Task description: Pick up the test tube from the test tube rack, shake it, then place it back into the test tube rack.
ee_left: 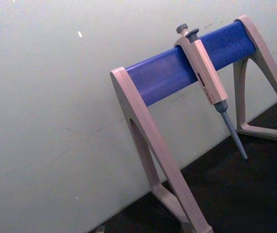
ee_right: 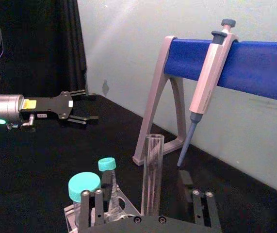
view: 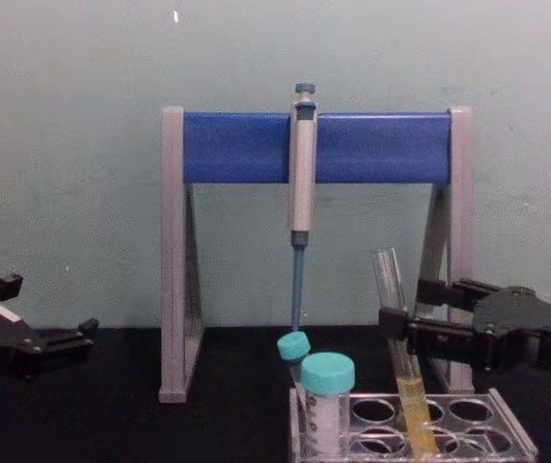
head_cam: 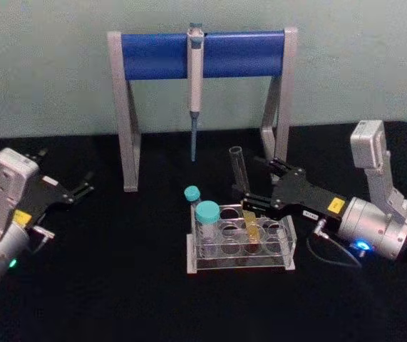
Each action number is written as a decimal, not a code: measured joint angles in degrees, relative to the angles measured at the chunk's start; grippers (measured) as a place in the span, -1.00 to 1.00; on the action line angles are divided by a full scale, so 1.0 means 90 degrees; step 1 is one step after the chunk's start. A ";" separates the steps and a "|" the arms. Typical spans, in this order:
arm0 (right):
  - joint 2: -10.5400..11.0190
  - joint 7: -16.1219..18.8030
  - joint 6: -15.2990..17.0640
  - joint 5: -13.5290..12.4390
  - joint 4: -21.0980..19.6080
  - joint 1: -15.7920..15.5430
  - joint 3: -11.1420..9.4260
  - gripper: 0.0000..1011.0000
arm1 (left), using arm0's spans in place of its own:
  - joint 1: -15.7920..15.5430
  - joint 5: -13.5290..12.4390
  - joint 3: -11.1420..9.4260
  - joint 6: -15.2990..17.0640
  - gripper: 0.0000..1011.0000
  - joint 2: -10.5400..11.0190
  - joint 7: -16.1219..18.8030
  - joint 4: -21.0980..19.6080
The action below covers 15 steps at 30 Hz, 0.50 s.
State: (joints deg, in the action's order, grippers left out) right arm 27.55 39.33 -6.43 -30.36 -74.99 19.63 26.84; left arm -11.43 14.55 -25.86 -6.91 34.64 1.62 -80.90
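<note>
1. The left tool [head_cam: 82, 189] rested idle at the far left of the black surface [head_cam: 117, 285], its fingers apart and empty.
2. The stand [head_cam: 126, 114] stood at the back against the wall, a pipette [head_cam: 195, 78] hanging from its blue crossbar.
3. Two teal-capped tubes [head_cam: 207, 212] stood at the left end of the rack [head_cam: 197, 265]; what they held could not be told.
4. The tube [view: 398, 338] sat in a hole right of the rack's middle, leaning, with yellow liquid in its lower part and an open mouth. The other holes looked empty.
5. The right tool [view: 402, 328] was at the tube's clear middle part, above the rack, one finger on each side of the glass; whether they already pressed it could not be told.
6. The tube is probably light, stiff, slick and breakable. Having no cap, it would spill if tipped far. A gentle hold above the liquid and well clear of the rim seems best.
</note>
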 joint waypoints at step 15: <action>0.0000 0.0000 0.0000 0.0000 0.0000 0.0000 0.0000 0.98 | 0.0000 0.0000 0.0000 0.0000 0.98 0.0000 0.0000 0.0000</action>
State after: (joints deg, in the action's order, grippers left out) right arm 27.55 39.33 -6.43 -30.36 -74.99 19.64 26.84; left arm -11.43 14.55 -25.86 -6.91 34.64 1.62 -80.90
